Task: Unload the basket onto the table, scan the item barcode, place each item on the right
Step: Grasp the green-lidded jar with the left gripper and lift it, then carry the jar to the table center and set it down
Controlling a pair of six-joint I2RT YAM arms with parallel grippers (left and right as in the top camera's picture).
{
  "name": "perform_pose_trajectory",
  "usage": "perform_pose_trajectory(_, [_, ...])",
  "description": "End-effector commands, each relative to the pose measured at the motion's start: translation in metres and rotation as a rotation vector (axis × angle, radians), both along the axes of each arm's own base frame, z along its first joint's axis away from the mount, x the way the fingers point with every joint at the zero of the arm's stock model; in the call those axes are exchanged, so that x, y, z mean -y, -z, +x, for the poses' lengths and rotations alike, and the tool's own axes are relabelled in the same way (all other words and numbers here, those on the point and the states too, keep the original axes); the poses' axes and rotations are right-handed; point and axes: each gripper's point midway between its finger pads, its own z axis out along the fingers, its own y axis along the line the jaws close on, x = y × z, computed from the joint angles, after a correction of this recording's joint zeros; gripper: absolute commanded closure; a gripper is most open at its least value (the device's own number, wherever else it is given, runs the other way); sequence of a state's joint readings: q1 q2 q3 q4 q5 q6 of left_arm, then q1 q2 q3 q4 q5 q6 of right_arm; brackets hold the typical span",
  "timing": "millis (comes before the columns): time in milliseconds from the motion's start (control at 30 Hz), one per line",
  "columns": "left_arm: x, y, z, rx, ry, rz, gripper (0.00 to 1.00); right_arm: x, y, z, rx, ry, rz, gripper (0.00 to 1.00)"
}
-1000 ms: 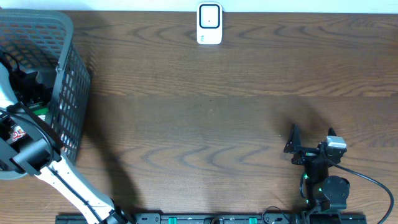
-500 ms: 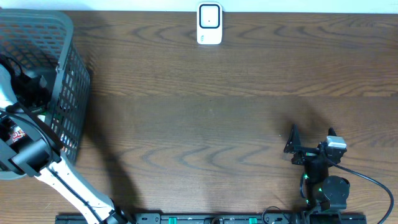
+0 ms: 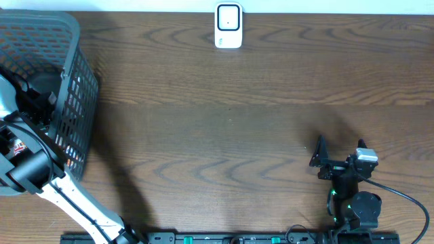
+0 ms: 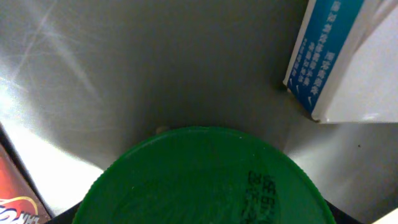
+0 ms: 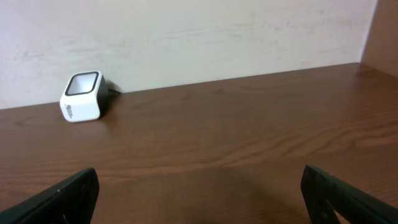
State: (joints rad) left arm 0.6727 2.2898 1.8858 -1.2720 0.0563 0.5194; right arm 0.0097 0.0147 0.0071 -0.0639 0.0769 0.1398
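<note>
As closure of the left end effector [image 3: 37,93] over the green lid [image 4: 199,180] cannot be told, an off-centre grip may slip; right end effector [image 5: 200,186] stands wide.

green round lid [image 4: 199,177] in basket [image 3: 76,102], white scanner [image 3: 228,26] upright

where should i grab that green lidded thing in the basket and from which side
Grip the green lid across its ribbed round rim, coming straight down from above. It faces up toward the left wrist camera, so the rim is probably the easiest hold. Set the jaws on the two sides away from the blue and white box and the red packet, which lie on opposite sides of it.
</note>
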Motion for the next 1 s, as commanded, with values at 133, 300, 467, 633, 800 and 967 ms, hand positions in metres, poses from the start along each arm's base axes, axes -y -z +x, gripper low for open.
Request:
perform_pose_trajectory(133, [-0.017,-0.039,0.022,0.103,-0.108,0.094,0.50,-0.001,0.000,0.000,0.000,-0.007,-0.014,0.01])
perform_pose_trajectory(300, [-0.026,-0.090,0.038,0.225,-0.191,0.180,0.50,-0.001,0.000,0.000,0.000,-0.007,-0.014,0.01])
perform_pose_trajectory(467, [-0.020,-0.172,0.052,0.457,-0.272,0.237,0.45,-0.001,0.000,0.000,0.000,-0.007,-0.014,0.01])
perform_pose_trajectory(633, [0.028,-0.275,0.062,0.811,-0.246,0.131,0.44,-0.001,0.000,0.000,0.000,-0.007,-0.014,0.01])
perform_pose_trajectory(800, [0.088,-0.362,0.040,1.061,-0.170,0.051,0.44,-0.001,0.000,0.000,0.000,-0.007,-0.014,0.01])
perform_pose_trajectory(967, [0.179,-0.416,0.024,1.230,0.047,-0.146,0.44,-0.001,0.000,0.000,0.000,-0.007,-0.014,0.01])
